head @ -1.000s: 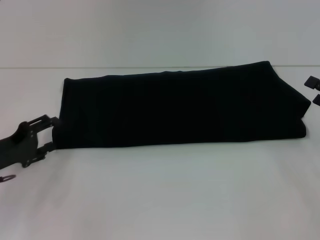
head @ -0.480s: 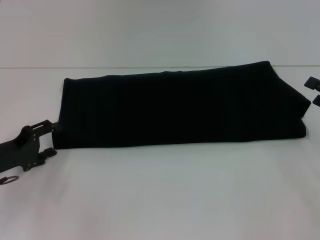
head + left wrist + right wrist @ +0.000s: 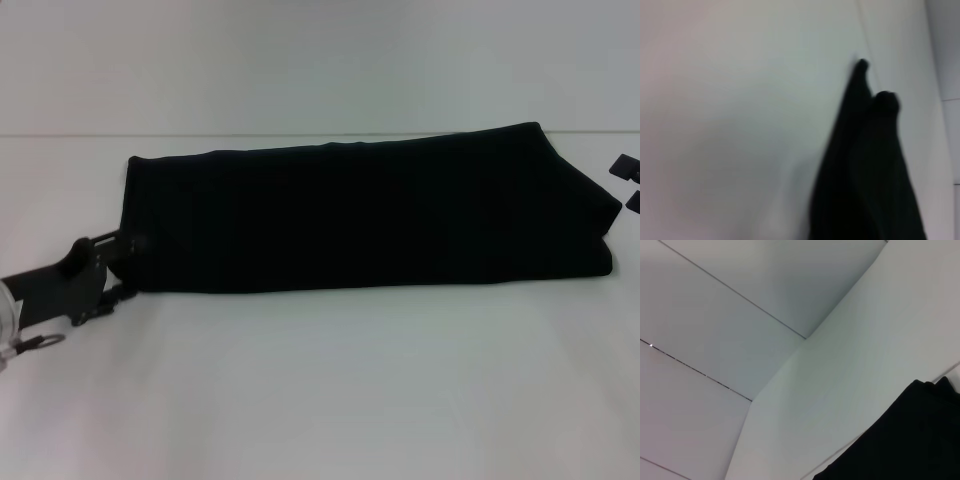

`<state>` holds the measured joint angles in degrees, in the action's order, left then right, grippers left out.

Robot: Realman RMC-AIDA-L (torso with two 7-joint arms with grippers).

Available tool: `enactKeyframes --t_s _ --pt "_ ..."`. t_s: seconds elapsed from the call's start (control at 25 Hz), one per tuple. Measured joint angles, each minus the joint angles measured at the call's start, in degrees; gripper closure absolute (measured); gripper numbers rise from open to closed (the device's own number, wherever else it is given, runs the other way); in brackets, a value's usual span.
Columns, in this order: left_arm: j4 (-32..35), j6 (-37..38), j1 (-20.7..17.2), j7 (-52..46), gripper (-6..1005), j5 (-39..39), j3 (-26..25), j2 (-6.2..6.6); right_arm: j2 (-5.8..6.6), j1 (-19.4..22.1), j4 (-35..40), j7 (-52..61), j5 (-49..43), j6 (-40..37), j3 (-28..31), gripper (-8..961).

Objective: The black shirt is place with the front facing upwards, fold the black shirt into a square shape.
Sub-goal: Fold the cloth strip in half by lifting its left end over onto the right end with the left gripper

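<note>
With the black shirt (image 3: 365, 210) lying as a long folded band across the white worktop (image 3: 330, 390), the left tool (image 3: 122, 262) straddles its left end, prongs spread. The right tool (image 3: 628, 183) waits at the right end, open. Next, probably: pinch that end and carry it across.

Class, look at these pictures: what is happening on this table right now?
A two-armed robot is folding a black shirt, which lies on the white table already folded into a long band. The left gripper is at the band's left end, fingers around the near corner. The right gripper sits just off the right end, not touching.
</note>
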<state>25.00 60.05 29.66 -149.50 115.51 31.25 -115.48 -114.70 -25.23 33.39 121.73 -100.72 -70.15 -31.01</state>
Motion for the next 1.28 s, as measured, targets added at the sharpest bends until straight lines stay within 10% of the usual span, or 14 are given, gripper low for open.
enactKeyframes --t_s 0.8,1.28 --pt "1.8 -1.5 3.0 2.7 274 -1.0 1.8 -0.93 0.05 0.2 0.0 -0.1 0.1 -1.2 1.4 138" --pt "1.9 -1.1 3.2 3.1 777 -0.5 2.0 -0.67 0.09 0.5 0.0 -0.6 0.1 -2.5 2.6 144"
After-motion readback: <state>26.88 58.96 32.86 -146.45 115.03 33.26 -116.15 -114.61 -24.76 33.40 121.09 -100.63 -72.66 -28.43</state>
